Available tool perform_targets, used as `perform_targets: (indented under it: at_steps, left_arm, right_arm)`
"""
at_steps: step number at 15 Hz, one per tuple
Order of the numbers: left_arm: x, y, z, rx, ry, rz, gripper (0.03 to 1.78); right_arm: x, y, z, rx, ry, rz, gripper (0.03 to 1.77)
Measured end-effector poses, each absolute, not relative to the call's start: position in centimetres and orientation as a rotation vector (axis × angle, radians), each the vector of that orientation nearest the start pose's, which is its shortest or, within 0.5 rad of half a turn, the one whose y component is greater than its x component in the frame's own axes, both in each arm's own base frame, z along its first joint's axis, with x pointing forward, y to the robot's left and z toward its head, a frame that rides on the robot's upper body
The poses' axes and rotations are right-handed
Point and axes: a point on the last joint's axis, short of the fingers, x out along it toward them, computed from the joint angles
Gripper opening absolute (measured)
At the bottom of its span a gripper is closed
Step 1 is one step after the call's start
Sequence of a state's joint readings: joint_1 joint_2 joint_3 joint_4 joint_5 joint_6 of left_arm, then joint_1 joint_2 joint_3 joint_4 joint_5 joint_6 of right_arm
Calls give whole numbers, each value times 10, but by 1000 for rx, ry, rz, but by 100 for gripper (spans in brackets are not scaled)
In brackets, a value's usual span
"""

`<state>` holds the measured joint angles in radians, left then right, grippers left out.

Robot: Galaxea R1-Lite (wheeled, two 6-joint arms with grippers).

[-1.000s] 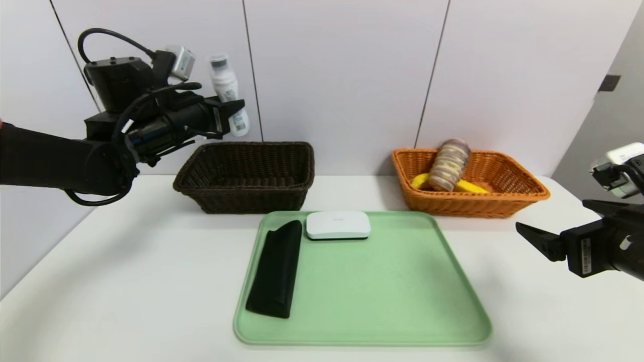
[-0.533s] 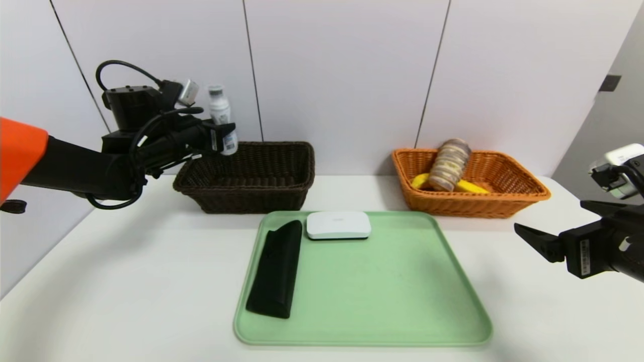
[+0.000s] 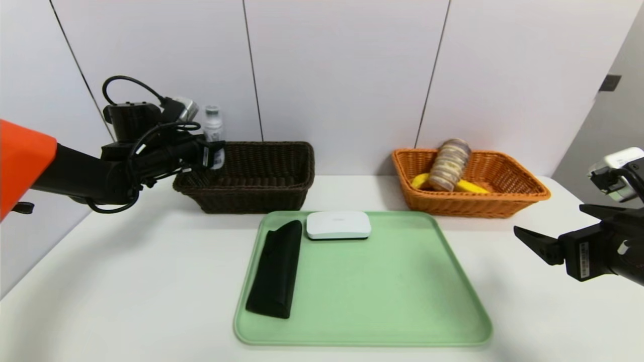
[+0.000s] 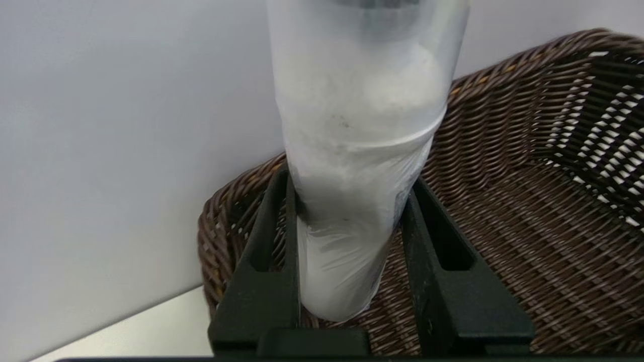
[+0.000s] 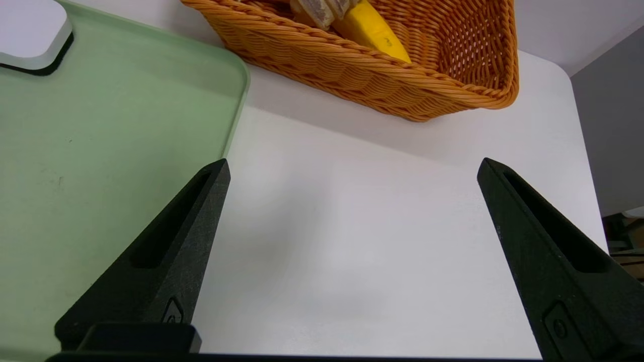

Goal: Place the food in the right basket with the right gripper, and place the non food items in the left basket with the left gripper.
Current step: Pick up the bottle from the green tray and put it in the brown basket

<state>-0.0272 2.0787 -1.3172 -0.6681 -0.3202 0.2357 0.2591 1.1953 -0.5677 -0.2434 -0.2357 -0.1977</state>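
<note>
The left gripper is holding the bottle upright, jaws clamped on its lower body, at the back-left corner of the dark brown basket. In the left wrist view the bottle's base is hanging above the woven floor of that basket, not yet touching it. So the step in hand looks to be the drop-off of the first non-food item. Next the jaws need to spread so the bottle is falling inside the rim, ideally after sinking a little lower so it is not tipping out.

The black pouch and the white device are lying in front of the dark brown basket, on the green tray. The banana and bread loaf are sitting in the orange basket, well to the right of the dark brown basket. The right gripper is idling further right again, over the white surface, jaws wide apart and empty.
</note>
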Motion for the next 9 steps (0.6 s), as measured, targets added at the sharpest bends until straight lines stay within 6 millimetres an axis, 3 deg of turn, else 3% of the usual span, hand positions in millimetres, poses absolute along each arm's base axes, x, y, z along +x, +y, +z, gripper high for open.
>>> perform_targets:
  at_steps: [9]
  left_arm:
    - [425, -18, 181, 217, 93, -356, 60]
  right_arm:
    - [165, 38, 197, -290, 377, 60, 170]
